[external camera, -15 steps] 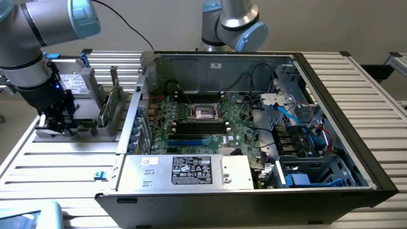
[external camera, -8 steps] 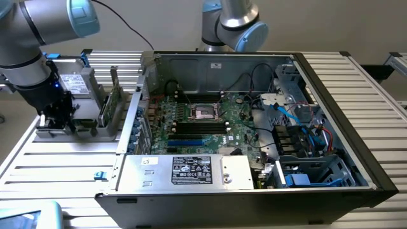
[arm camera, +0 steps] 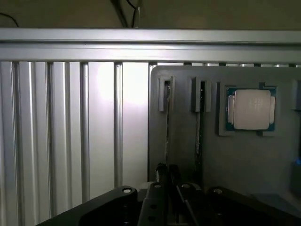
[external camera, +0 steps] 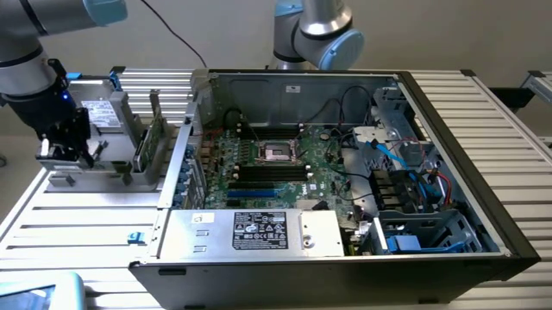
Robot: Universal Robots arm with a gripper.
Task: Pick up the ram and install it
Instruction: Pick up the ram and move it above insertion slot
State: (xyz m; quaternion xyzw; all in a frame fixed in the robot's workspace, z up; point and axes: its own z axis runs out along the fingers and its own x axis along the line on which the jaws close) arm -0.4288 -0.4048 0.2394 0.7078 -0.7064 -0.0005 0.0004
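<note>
At the exterior view's left, the gripper [external camera: 64, 154] is down on a grey holder [external camera: 95, 177] on the slatted table [external camera: 77, 213]. In the wrist view it is clenched on the top edge of the ram [arm camera: 167, 127], which stands edge-on in the holder's slot. A 2nd stick [arm camera: 199, 136] stands in the next slot just beside it, and past that a processor [arm camera: 249, 109] lies flat in its recess. To the right of the gripper in the exterior view, a card [external camera: 151, 141] stands upright at the holder's right end. The case lies open, its motherboard [external camera: 258, 174] showing rows of empty slots [external camera: 271, 173].
</note>
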